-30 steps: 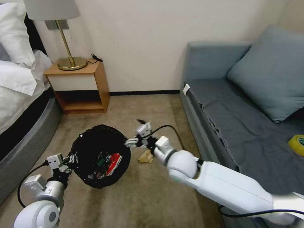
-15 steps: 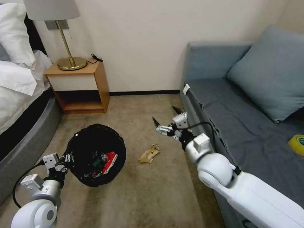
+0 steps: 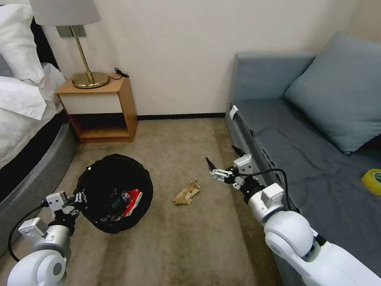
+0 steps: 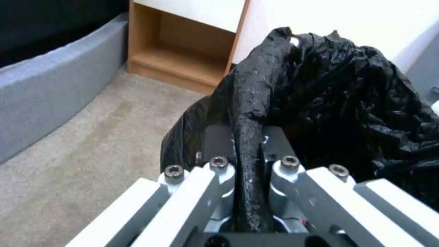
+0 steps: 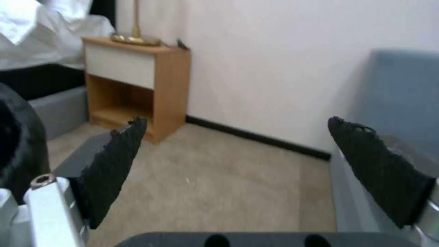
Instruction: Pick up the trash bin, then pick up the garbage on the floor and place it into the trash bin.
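1. My left gripper (image 3: 81,197) is clamped on the rim of the trash bin (image 3: 113,190), at about 9 o'clock of its mouth. My left wrist view shows a fold of the black bag (image 4: 249,137) pinched tight between the fingers.

2. The bin hangs tilted, its mouth turned up toward my head camera. Inside lie a red-white wrapper (image 3: 133,200) and other small pieces that I cannot name with certainty.

3. My right gripper (image 3: 224,163) hovers above the carpet (image 3: 178,246) with its fingers spread wide and nothing between them. It sits just beside the front edge of the sofa (image 3: 278,135).

4. The crumpled brown paper (image 3: 186,193) lies on the carpet between the two grippers, at about 8 o'clock from my right gripper and 3 o'clock from the bin. It touches neither.

5. I judge that the bin is already picked up and most of the garbage is in it. The paper seems to be the last piece on the floor, so the step in hand is to fetch it.

6. The next move calls for lowering my right gripper over the paper with the fingers kept apart and straddling it. The paper is flat and light, so a shallow pinch may slip off.
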You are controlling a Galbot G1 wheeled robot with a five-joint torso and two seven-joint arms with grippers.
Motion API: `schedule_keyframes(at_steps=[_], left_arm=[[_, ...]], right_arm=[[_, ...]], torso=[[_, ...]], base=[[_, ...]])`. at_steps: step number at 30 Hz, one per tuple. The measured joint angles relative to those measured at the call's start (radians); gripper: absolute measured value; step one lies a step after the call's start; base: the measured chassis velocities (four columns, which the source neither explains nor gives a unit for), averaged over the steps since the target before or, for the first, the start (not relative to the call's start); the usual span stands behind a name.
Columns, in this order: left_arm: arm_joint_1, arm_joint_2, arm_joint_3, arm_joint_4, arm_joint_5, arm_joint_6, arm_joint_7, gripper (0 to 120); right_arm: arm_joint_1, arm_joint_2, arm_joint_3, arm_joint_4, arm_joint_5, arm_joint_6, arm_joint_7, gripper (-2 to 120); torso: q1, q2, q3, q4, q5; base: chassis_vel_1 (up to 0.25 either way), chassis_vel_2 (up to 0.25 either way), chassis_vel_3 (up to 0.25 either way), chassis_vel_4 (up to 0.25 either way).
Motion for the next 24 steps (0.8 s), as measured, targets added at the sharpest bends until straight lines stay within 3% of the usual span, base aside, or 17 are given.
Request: schedule_keyframes(at_steps=[3,13,24], left_arm=[[0.000,-0.001,-0.006,0.001,-0.004,0.000,0.001,4],[0.001,-0.005,-0.011,0.004,-0.011,0.000,0.002,4],[-0.002,0.001,-0.005,0.007,-0.012,0.000,0.003,4]], right_arm=[[-0.102,0.046,0.048,0.005,-0.056,0.018,-0.003,100],[-0.211,0.143,0.114,0.011,-0.154,0.030,-0.022,100],[-0.232,0.156,0.131,0.011,-0.176,0.035,-0.030,100]], torso=[[0.000,0.000,0.000,-0.0001,0.0000],[0.000,0.000,0.000,-0.0001,-0.0002],[0.000,0.000,0.000,0.0000,-0.0002]], base=[[0.000,0.000,0.000,0.000],[0.000,0.000,0.000,0.000],[0.000,0.000,0.000,0.000]])
